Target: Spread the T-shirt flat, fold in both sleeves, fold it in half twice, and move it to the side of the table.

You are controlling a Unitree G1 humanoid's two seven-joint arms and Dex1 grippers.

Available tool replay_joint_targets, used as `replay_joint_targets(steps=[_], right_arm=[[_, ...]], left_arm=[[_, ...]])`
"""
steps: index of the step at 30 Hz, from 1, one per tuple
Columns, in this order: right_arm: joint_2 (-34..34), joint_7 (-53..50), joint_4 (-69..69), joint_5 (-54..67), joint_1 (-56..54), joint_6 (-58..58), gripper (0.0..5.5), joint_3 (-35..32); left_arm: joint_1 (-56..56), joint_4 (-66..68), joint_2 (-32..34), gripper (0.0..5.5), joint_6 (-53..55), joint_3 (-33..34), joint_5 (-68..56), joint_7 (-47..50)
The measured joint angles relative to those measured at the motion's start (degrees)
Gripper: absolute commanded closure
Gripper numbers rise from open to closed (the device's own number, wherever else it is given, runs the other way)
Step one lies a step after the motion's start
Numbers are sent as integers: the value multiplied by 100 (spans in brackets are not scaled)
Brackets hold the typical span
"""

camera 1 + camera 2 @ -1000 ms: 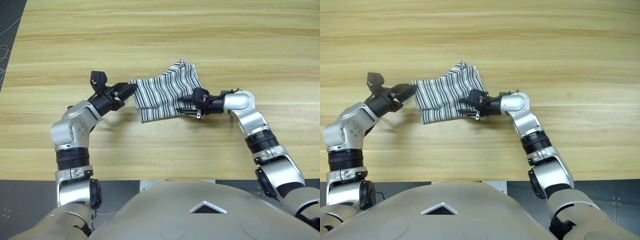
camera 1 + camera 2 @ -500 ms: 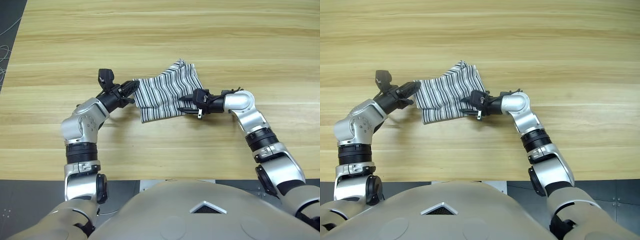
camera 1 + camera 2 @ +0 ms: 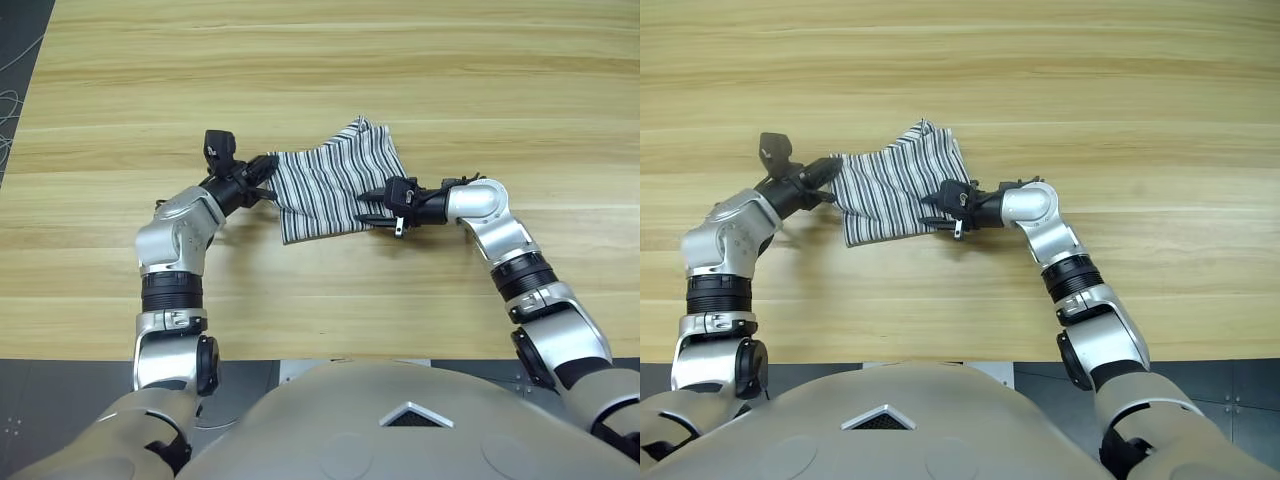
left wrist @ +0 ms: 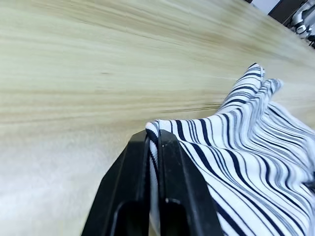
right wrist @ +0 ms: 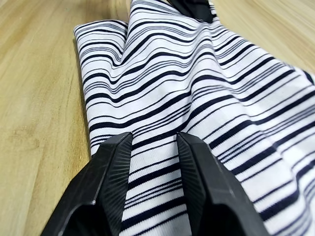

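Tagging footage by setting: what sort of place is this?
Probably a robotics lab bench: a broad light wooden table, loose grey cables on the dark floor beside it, and a lone black-and-white striped T-shirt.

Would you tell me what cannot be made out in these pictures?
Black-and-white striped T-shirt: sleeves and collar hidden inside its own folds, every view.
Left gripper: shirt corner inside its shut fingers hidden by them, left wrist view.
Light wooden table: far and right edges cut off, both eye views.

T-shirt (image 3: 335, 180) on the table (image 3: 420, 60) — left gripper (image 3: 268, 165) at its left corner, right gripper (image 3: 364, 217) at its right edge.
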Motion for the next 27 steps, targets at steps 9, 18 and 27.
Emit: replay_joint_targets(steps=[9,18,27], right_arm=[[-18,25,17,1,-30,3,382,31],[1,82,-122,233,-91,661,382,-125],[25,171,-586,525,-244,1378,382,-364]], left_arm=[[-409,645,-221,538,-612,-203,318,-80],[-409,655,-137,514,-683,-183,369,-361],[-409,607,-137,406,-823,-100,351,-353]])
